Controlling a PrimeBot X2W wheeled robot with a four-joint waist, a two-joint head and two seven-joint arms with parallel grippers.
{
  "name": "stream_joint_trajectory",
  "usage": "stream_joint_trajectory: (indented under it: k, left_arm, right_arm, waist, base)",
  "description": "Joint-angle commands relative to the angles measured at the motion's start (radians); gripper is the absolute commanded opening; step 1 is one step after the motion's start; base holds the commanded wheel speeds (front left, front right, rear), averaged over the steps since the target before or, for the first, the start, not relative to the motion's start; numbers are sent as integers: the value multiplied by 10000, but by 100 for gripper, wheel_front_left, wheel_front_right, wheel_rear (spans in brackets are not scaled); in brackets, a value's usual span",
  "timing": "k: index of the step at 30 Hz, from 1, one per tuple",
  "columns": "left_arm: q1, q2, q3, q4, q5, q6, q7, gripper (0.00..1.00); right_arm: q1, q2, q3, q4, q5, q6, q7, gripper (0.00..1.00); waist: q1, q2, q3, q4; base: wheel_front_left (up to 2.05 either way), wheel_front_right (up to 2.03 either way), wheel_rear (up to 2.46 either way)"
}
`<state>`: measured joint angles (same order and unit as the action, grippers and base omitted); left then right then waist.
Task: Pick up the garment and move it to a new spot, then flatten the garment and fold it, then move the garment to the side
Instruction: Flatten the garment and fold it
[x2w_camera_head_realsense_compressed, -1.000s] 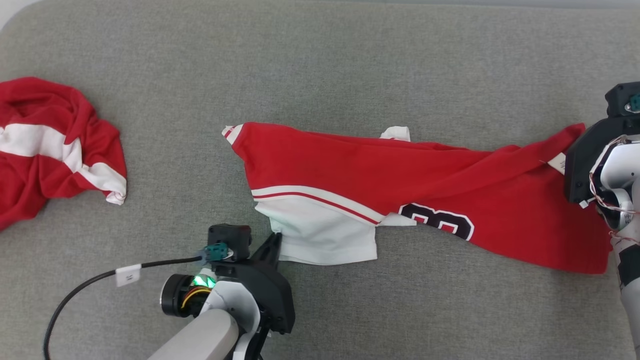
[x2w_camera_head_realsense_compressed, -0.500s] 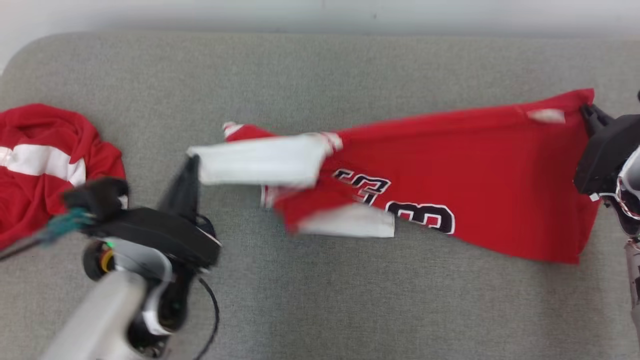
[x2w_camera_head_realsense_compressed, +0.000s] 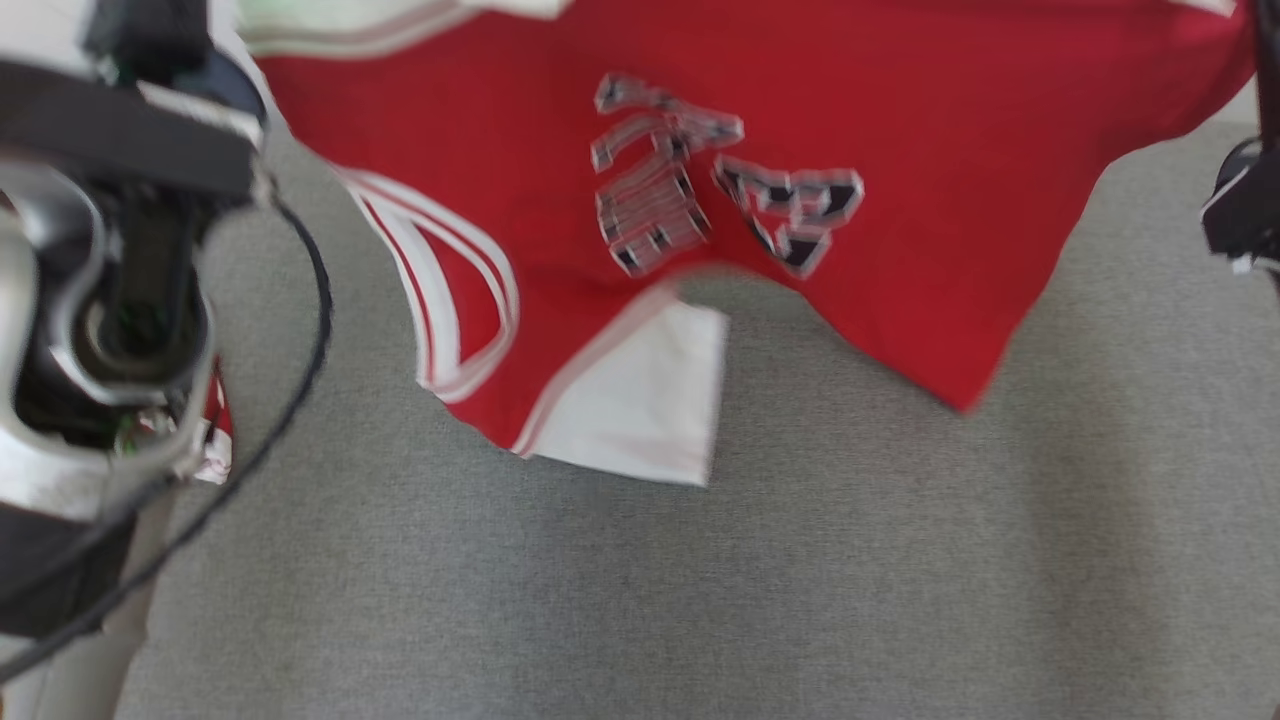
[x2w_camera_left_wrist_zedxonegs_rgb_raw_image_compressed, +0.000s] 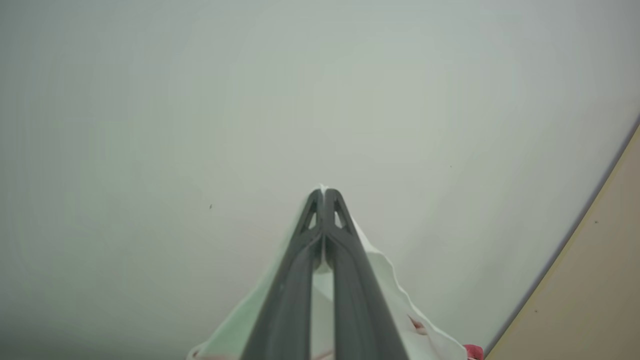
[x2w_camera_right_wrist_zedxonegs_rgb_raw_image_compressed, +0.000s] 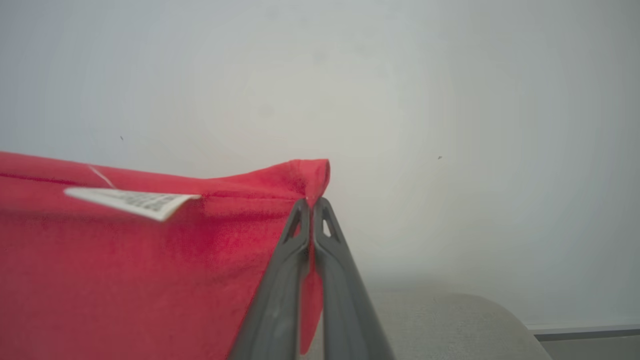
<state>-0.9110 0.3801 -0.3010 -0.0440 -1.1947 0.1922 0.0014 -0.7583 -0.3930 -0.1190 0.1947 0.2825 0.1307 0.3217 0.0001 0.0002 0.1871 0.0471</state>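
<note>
Gray cloth covers the bench, and a plain pale wall stands behind it. The red jersey is held up in the air over the bench, spread wide between the two claws. Its lower part hangs down in a point, with a white flap at the bottom. The head view is blurry, so it is hard to tell if that flap touches the bench.

The left claw is pinched tight on a white edge of the jersey. The right claw is pinched tight on a red corner, near a small white label. A black cable loops beside the left arm.

The jersey looks light, soft and floppy. It will sag in the middle and swing when it is moved. It will not break, but thin cloth can slide out of thin fingers. The best places to hold it are likely the corners and the thick sewn edges, just as the claws hold it now. Keeping the two claws far apart should help it lie down flat.
</note>
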Motion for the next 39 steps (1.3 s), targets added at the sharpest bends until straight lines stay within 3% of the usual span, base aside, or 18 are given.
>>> stream_joint_trajectory:
  k: [1, 10, 15, 23, 26, 31, 35, 36, 39]
  left_arm:
    - [-177, -17, 39, 67, -51, -69, 10, 0]
    - [-1020, -364, -102, 737, -265, -313, 255, 0]
    - [-1756, -348, 99, 1099, -409, -233, 436, 0]
    - [-3751, -128, -334, 2854, 481, 218, 713, 0]
    - [-4625, -126, -497, 3589, 1216, -100, -38, 0]
    - [-6219, -467, -351, 4430, 2031, -924, -1911, 0]
    - [-7374, -708, -60, 4564, 2627, -1742, -2587, 0]
    - [-7374, -708, -60, 4564, 2627, -1742, -2587, 0]
    - [-7569, -945, 424, 4229, 3159, -2423, -2659, 0]
  right_arm:
    - [-148, -63, 3, -76, -47, 3, -141, 0]
    - [-341, -70, 166, -368, 310, 5, -1046, 0]
    - [-416, -263, 107, -548, 548, 5, -1316, 0]
    - [-2028, 126, 1359, 827, 694, 5, -1229, 0]
    - [-3171, 508, 1802, 2014, 213, 5, -1834, 0]
    - [-5202, 1220, 1055, 3587, -1263, 5, -3965, 0]
    - [-6432, 1715, -82, 4017, -2542, 5, -5534, 0]
    - [-6432, 1715, -82, 4017, -2542, 5, -5534, 0]
    - [-6844, 1916, -414, 3895, -3268, 5, -5812, 0]
  waist:
    - [-1, -2, -130, -139]
    - [-1, -2, -228, -478]
    - [-1, -2, -9, -611]
    - [-1, -2, 1762, -1337]
    - [-1, -2, 2320, -1672]
    - [-1, -2, 2740, -2060]
    - [-1, -2, 3081, -2132]
    - [-1, -2, 3081, -2132]
    - [-1, -2, 3522, -2097]
  base:
    - [0, 0, 0]
    - [0, 0, 0]
    - [0, 0, 0]
    - [0, 0, 0]
    - [0, 0, 0]
    - [0, 0, 0]
    - [0, 0, 0]
    - [0, 0, 0]
    - [0, 0, 0]
